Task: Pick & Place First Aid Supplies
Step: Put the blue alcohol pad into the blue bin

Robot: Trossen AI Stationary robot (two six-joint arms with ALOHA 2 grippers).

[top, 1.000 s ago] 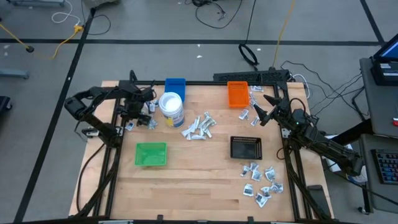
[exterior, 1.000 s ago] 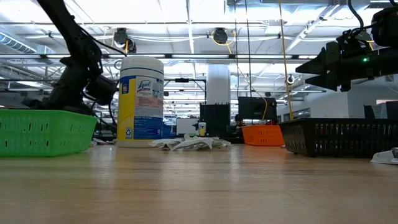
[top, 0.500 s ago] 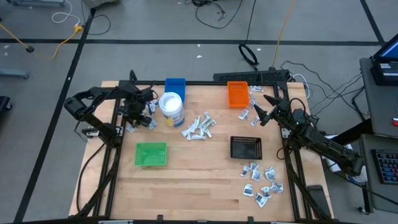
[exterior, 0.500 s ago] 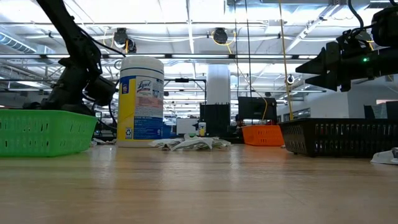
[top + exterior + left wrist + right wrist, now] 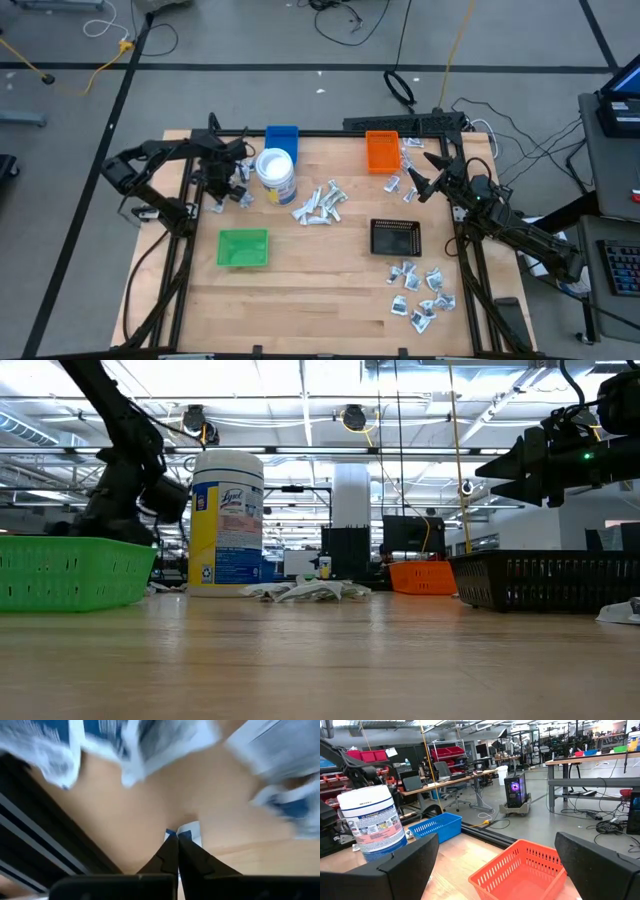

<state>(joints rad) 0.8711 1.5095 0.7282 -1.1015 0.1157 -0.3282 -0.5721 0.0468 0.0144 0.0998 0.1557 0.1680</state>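
My left hand [image 5: 217,187] is low at the left edge of the wooden tabletop [image 5: 320,270], among a few small white packets [image 5: 240,197] just beside the white cylindrical tub with the blue label [image 5: 276,175]. Its fingers [image 5: 172,855] are pressed together on the corner of one white and blue packet [image 5: 187,830]. Behind the tub stands the blue plastic tray [image 5: 282,138], and nearer to me the green plastic basket [image 5: 243,248]. In the middle lies a pile of white wrapped pieces [image 5: 318,205]. My right hand [image 5: 422,172] hovers wide and holds nothing, beside the orange basket [image 5: 381,150]. More silvery packets [image 5: 421,292] lie near the black tray [image 5: 396,237].
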